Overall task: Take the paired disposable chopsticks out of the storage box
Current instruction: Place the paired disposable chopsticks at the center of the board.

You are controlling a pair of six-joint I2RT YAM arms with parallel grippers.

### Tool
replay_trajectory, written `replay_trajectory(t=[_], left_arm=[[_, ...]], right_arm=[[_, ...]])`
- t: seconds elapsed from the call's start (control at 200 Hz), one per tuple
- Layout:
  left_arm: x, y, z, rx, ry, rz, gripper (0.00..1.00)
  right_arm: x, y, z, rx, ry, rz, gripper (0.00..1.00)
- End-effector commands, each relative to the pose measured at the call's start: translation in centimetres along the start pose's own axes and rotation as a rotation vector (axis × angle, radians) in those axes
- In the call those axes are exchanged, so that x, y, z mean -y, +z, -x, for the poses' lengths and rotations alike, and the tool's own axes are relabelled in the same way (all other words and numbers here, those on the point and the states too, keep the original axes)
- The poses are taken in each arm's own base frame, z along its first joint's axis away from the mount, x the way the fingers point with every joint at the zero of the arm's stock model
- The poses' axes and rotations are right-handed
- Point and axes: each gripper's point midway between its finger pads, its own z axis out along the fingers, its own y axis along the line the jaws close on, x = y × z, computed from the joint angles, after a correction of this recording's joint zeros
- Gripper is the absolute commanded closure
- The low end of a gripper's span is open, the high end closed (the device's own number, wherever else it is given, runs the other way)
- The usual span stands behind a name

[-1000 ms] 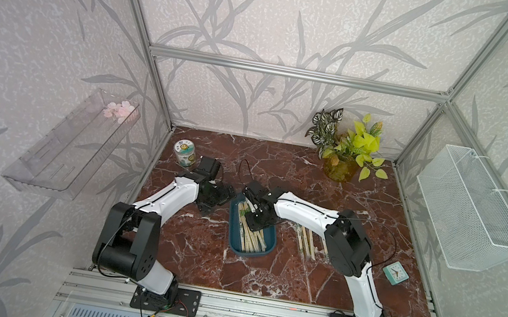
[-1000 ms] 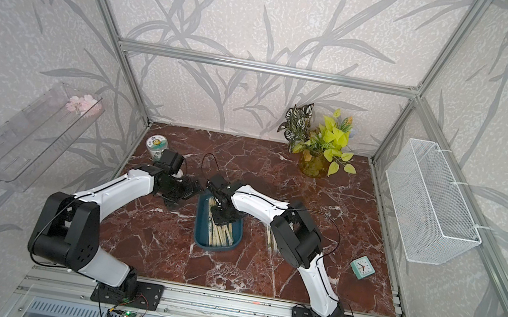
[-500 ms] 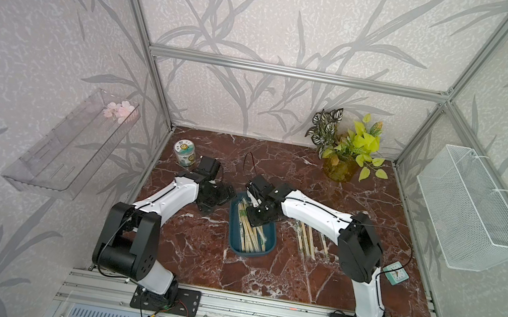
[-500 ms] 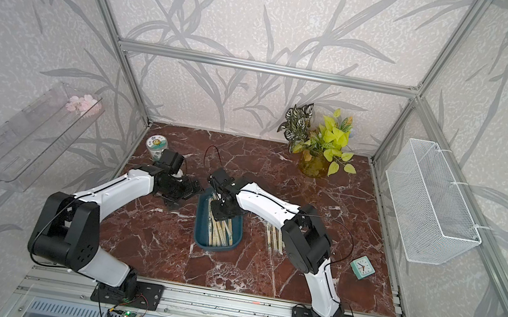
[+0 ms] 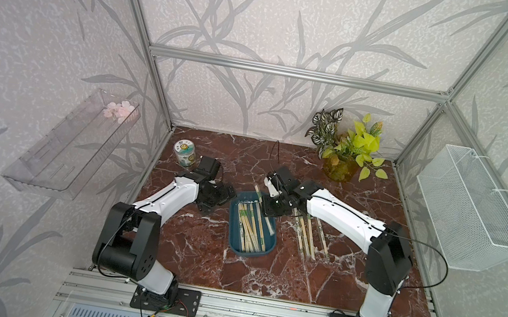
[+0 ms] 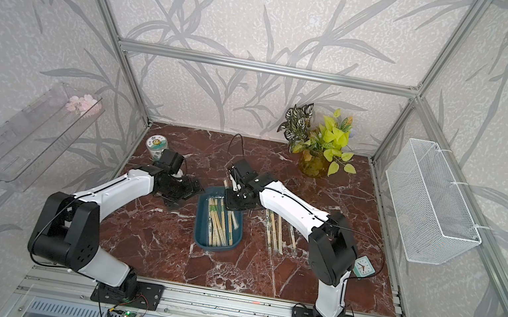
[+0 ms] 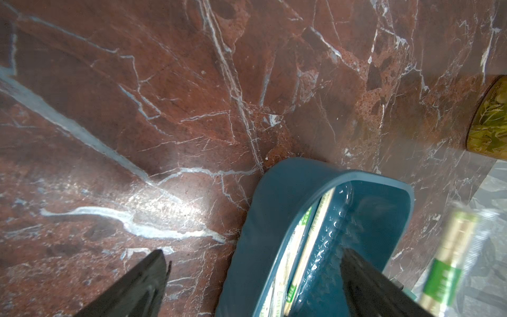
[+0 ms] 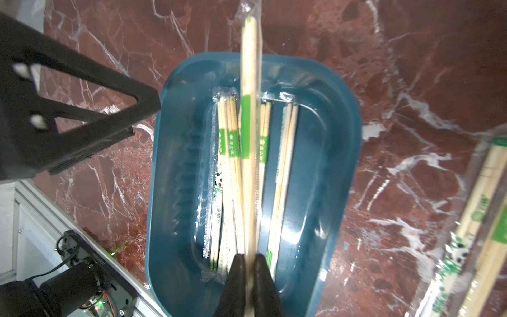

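- The right end effector (image 8: 249, 259) is closed on one wrapped pair (image 8: 249, 82) of the paired disposable chopsticks, held lengthwise above the storage box (image 8: 344, 142), one end projecting past its rim.
- The storage box rests on the tabletop (image 5: 194, 254); several stored pairs (image 8: 227, 170) lie inside.
- Other pairs (image 5: 304, 232) lie on the tabletop just beside the box.
- The left end effector (image 7: 252, 251) is open, jaws astride the box wall.

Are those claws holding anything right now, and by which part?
The right gripper is shut on one wrapped chopstick pair, pinching it near its middle, above the storage box. The left gripper is open and holds nothing.
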Motion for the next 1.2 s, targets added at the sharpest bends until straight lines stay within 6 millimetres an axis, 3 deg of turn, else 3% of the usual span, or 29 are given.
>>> replay_trajectory(t=[0.0, 0.12, 0.18, 0.215, 0.4, 0.59, 0.83, 1.035, 1.195], left_arm=[[0.5, -1.3, 0.1, 0.019, 0.014, -0.028, 0.01], [0.4, -1.4, -0.2, 0.022, 0.004, -0.033, 0.01], [0.3, -1.5, -0.4, 0.026, -0.002, -0.033, 0.01], [0.2, -1.5, -0.5, 0.028, -0.007, -0.033, 0.01], [0.1, -1.3, -1.2, 0.026, -0.022, -0.035, 0.01], [0.5, -1.1, -1.8, 0.021, -0.009, -0.028, 0.01], [0.7, -0.9, -2.2, 0.012, -0.001, -0.026, 0.01], [1.0, -0.9, -2.0, 0.011, 0.006, -0.028, 0.01], [1.0, -0.7, -2.1, 0.002, 0.013, -0.026, 0.01]], right_arm=[[1.3, -1.8, 0.5, 0.042, 0.051, 0.013, 1.00], [4.2, -2.9, 0.2, 0.063, 0.083, -0.028, 1.00], [5.9, -2.4, -0.4, 0.045, 0.092, -0.061, 1.00], [6.3, -3.3, -0.5, 0.063, 0.089, -0.067, 1.00], [9.0, -1.5, -2.7, 0.007, 0.071, -0.134, 0.99], [10.8, 1.4, -5.0, -0.060, 0.095, -0.167, 0.99], [12.1, 3.4, -6.3, -0.112, 0.108, -0.199, 0.97], [13.0, 4.1, -6.8, -0.127, 0.114, -0.235, 0.91], [13.3, 3.7, -6.8, -0.122, 0.117, -0.255, 0.79]])
